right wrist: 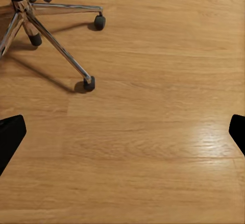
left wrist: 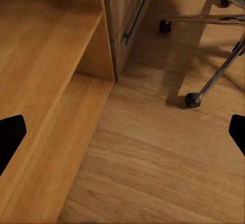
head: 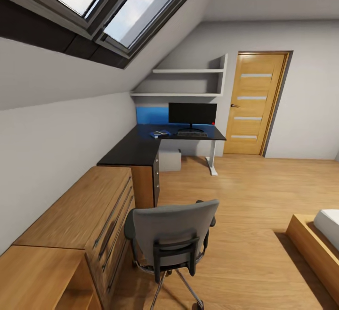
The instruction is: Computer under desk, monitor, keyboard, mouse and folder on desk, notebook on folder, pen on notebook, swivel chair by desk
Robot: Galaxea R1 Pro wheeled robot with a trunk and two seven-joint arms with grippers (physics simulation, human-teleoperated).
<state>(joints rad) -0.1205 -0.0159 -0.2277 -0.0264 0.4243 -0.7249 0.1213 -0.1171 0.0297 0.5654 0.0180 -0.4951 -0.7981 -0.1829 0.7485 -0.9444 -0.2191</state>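
The left gripper (left wrist: 122,132) hangs wide open and empty over the light wood floor (left wrist: 163,173), its dark fingertips (left wrist: 10,134) at the frame edges, just beside the wooden chest (left wrist: 46,81). The right gripper (right wrist: 122,132) is likewise spread wide and holds nothing, above bare floor near the chrome base of the swivel chair (right wrist: 46,29). Both look parked low because the remaining work is probably the chair.

The swivel chair (head: 172,234) stands beside the chest, back toward the camera, well apart from the far leg of the table (head: 141,147). On the table, the monitor (head: 192,113) stands at the back with the keyboard (head: 191,134) just in front. A blue folder (head: 157,134) with something small on it lies just beside the keyboard; notebook and pen are too small to tell. The computer (head: 170,160) sits under the table.

The attic bedroom has skylights (head: 117,4), white shelves (head: 188,81), a wooden door (head: 254,102) and a bed (head: 320,239).
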